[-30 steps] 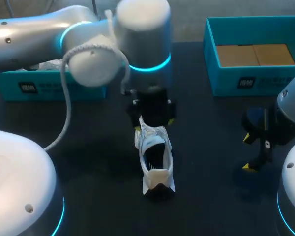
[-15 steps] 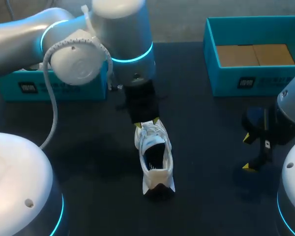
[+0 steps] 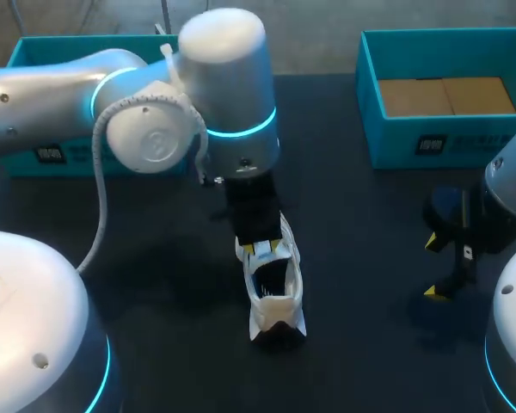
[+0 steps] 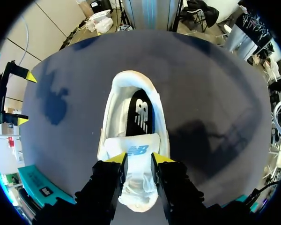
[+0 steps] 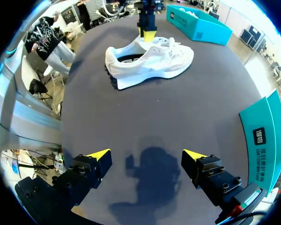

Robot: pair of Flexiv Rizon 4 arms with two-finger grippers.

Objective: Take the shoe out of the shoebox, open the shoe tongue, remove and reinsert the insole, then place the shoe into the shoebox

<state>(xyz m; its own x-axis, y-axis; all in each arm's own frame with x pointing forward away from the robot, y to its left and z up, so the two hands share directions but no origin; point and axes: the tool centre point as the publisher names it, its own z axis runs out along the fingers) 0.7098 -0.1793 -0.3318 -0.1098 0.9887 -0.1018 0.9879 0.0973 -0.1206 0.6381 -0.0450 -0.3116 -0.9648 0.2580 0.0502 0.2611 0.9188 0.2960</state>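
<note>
Your left claw points straight down at the middle of the surface. It is clenched on the shoe tongue. One yellow fingertip sits on each side of the tongue, and white stuff fills the gap between them. Your left arm comes in from the left, passes in front of the far-left teal box, then bends down at the wrist over the shoe.

The white shoe stands upright on its sole. Its heel points at the near edge and its toe points at the far edge. You can see the dark insole lying inside it, just ahead of the claw.

Your right claw is released, with its fingers wide apart and nothing between them. It hangs low over bare surface near the right edge, just in front of the far-right teal box. That box is open on top and has brown card in the bottom. The right claw is well apart from the shoe.

You have open dark surface on both sides of the shoe, and more between the shoe and the right claw. Both teal boxes sit along the far edge, well apart from the shoe. The shoe's heel is near the front edge of the surface.
</note>
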